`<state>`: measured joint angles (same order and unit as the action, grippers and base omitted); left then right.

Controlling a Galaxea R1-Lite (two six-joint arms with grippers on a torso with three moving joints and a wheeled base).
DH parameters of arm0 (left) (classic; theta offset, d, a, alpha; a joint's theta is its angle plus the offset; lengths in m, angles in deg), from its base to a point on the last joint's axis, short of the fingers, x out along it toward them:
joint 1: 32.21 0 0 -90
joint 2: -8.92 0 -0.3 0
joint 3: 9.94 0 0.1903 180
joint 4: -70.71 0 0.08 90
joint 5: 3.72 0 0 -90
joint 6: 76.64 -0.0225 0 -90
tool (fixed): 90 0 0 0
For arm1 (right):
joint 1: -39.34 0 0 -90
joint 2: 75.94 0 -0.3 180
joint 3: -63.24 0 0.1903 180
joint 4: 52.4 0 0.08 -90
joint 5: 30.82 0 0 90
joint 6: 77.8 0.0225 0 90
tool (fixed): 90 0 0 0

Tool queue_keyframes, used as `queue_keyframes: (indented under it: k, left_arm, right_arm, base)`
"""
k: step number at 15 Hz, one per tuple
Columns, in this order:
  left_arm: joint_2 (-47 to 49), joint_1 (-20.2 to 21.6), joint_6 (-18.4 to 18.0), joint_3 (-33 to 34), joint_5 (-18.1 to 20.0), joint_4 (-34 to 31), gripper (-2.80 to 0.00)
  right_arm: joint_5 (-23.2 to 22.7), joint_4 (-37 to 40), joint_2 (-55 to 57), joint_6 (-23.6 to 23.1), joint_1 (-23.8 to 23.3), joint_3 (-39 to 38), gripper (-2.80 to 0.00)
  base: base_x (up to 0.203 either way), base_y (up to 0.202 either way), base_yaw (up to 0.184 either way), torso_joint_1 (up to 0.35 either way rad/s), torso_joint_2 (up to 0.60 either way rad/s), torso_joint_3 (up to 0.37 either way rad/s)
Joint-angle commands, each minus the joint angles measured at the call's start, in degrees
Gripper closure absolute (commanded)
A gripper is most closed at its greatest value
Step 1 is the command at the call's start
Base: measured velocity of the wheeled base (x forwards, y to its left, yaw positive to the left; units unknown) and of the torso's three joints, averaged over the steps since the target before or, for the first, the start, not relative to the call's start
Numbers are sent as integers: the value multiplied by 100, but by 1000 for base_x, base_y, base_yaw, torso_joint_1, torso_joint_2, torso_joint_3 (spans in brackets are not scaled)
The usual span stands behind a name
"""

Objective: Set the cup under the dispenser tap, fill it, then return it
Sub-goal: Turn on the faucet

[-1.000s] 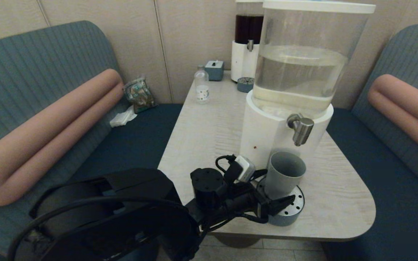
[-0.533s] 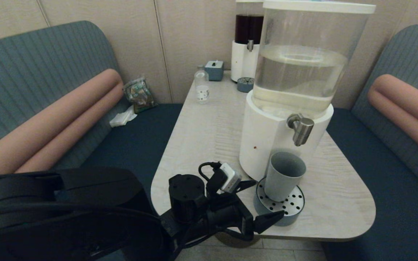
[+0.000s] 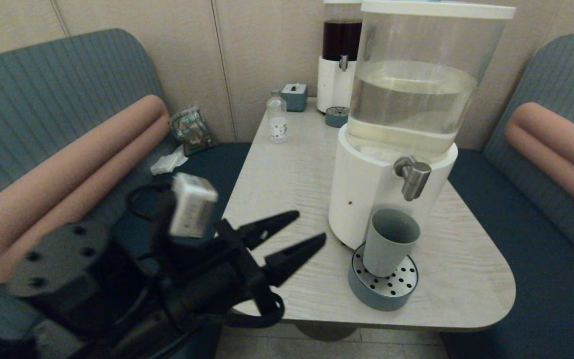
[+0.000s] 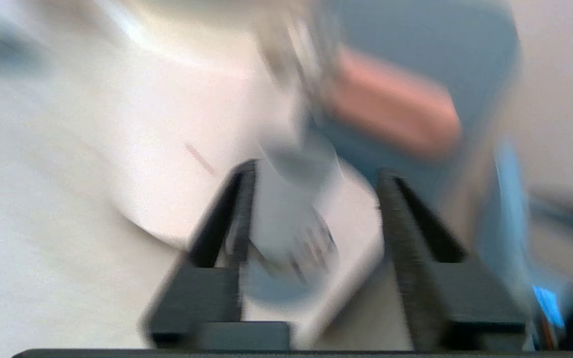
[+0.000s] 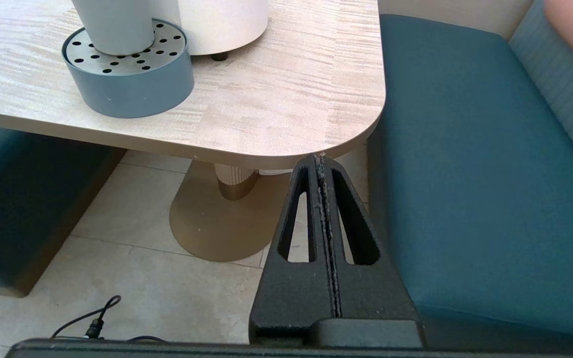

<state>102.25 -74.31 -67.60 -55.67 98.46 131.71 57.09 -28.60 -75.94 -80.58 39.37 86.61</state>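
Cup (image 3: 390, 241) upright on drip tray (image 3: 366, 294), below dispenser tap (image 3: 413, 177). Left gripper (image 3: 308, 228) spread, empty, well apart from cup. Right gripper (image 5: 320, 158) pressed together, parked below table (image 5: 286, 109) edge.

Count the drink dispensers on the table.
2: the clear-liquid dispenser stands near the front, its tap above the cup; the dark-liquid dispenser stands at the far end, partly hidden behind it.
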Motion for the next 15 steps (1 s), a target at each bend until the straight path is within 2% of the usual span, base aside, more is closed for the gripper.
queue_keyframes:
  k: [1, 5, 7, 8, 11, 13, 15]
  left_arm:
    - [-1771, 445, 77, 248, -256, -15, 0]
    - [-4293, 2316, 237, 739, -679, -427, 0]
    - [-5506, 3059, 270, 940, -744, -846, 0]
    - [-6066, 3308, 281, 1008, -758, -1152, 0]
    - [-7775, 3951, 230, 1104, -615, -2614, 0]
    - [-8235, 4252, 121, 1467, -523, -3249, 0]
    - [-8597, 4295, 79, 1839, -368, -3961, 0]
  right_arm:
    - [-2, 0, 0, -3, 3, 0, 0]
    - [-2, 0, 0, -3, 6, 0, 0]
    - [-2, 0, 0, -3, -1, 0, 0]
    - [-2, 0, 0, -3, -2, 0, 0]
    - [-2, 0, 0, -3, 6, 0, 0]
    - [-2, 0, 0, -3, -1, 0, 0]
    - [-2, 0, 0, -3, 5, 0, 0]
  base:
    - [0, 0, 0, 0, 0, 0]
    - [0, 0, 0, 0, 0, 0]
    - [0, 0, 0, 0, 0, 0]
    - [0, 0, 0, 0, 0, 0]
    - [0, 0, 0, 0, 0, 0]
    - [0, 0, 0, 0, 0, 0]
    - [0, 0, 0, 0, 0, 0]
